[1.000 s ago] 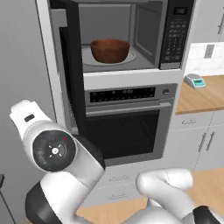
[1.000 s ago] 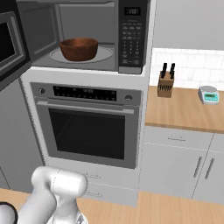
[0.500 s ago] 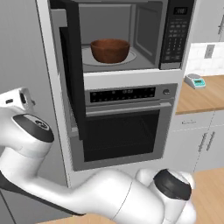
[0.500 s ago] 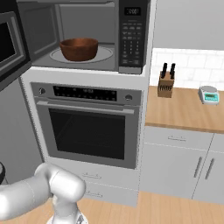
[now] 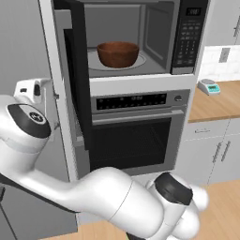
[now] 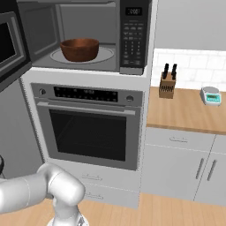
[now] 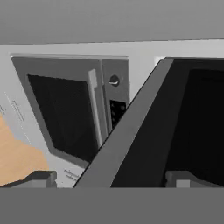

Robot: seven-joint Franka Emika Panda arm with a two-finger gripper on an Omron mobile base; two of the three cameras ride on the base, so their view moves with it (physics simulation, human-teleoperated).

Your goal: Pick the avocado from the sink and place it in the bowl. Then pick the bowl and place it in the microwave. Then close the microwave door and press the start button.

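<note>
Left base view: the microwave (image 5: 140, 40) stands open, its door (image 5: 78, 79) swung out to the left so that it shows edge-on. The bowl (image 5: 117, 53) sits on the turntable (image 5: 143, 61) inside the grey cavity, about in the middle. The keypad (image 5: 184, 40) runs down the right side of the cavity, with the small display (image 5: 193, 11) at its top. Below the microwave is the oven (image 5: 133, 136), its black glass door shut and a bar handle across the top of it. To the right a wooden bench (image 5: 218, 102) carries a small scale (image 5: 208, 86). The white arm (image 5: 103, 197) rises from the lower right and bends over to the left, and its end lies just beside the outer face of the door.

In the right base view the bowl (image 6: 79, 49) shows on the turntable (image 6: 106, 54), and the door (image 6: 11, 42) stands out at the left edge of the picture. On the bench (image 6: 190, 112) a knife block (image 6: 167, 84) stands by the tiled wall, with the scale (image 6: 210, 95) further right.

In the hand view, which is rolled on its side, the hand (image 7: 111, 179) is released, its two tips wide apart at the bottom with nothing between them. The door (image 7: 175, 131) fills the right half, its edge running slantwise between the tips, close in front of them; whether a tip touches it cannot be told. Past it the oven (image 7: 70, 109) shows. The avocado cannot be made out in the bowl from these angles.
</note>
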